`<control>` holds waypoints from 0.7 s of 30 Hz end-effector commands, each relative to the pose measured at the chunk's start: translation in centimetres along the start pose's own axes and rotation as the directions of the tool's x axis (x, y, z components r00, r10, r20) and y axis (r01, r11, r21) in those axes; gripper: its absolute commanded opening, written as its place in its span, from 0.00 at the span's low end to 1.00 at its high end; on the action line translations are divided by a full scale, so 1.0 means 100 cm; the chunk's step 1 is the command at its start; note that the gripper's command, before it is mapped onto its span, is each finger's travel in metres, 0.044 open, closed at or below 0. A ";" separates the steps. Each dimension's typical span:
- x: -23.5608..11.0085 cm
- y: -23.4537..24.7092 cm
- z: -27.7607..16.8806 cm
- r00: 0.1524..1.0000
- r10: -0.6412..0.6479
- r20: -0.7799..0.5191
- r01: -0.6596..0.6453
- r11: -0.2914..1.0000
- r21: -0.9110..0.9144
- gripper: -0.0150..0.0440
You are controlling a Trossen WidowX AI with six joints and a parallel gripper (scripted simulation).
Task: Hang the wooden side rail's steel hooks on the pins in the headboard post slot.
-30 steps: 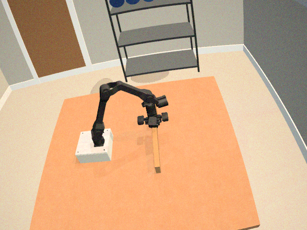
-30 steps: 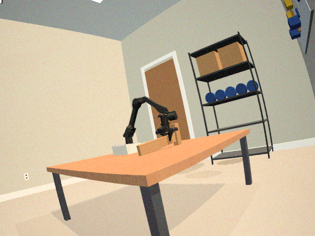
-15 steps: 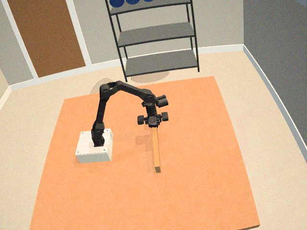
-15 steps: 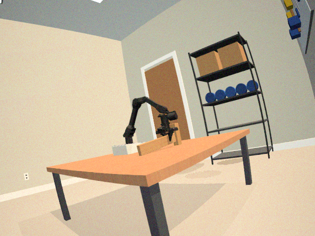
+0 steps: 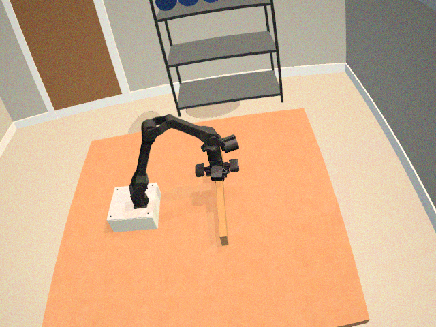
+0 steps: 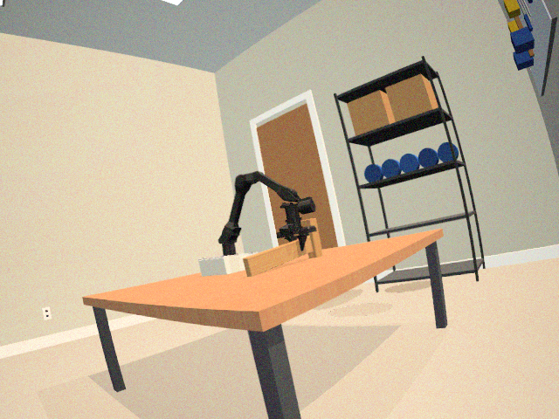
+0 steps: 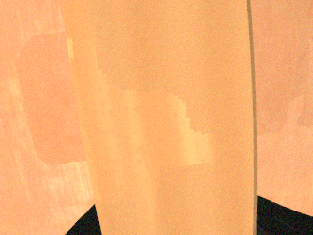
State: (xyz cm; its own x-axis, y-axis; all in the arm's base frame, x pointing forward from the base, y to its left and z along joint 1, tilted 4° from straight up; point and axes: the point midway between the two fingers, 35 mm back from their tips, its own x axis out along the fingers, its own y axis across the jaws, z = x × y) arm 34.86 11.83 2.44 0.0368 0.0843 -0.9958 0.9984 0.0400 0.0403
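We read no writing anywhere. One gripper clamps one wooden side rail, running toward six o'clock; one headboard post.

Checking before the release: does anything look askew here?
Only the wooden side rail: it slants, its gripped end raised by the gripper at the headboard post, its far end on the table. That suits hanging it.

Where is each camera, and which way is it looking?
Top: high above, looking down at the orange table; whole black arm and white base box show.
Exterior: low on the floor, looking up across the table; whole arm shows, small.
Wrist: on the arm, looking down the long wooden side rail; only dark gripper parts show.
Shared: top and exterior both show the gripper shut on the rail.
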 end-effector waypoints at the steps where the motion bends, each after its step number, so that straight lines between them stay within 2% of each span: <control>1: 0.000 0.002 -0.001 1.000 0.006 -0.002 -0.006 1.000 0.004 0.25; 21: -0.002 0.001 -0.003 1.000 0.006 -0.002 -0.006 1.000 0.004 0.25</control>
State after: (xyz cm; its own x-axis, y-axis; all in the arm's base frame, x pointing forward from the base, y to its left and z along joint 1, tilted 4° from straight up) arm 34.87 12.04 2.41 0.0370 0.0826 -0.9959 0.9984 0.0396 0.0404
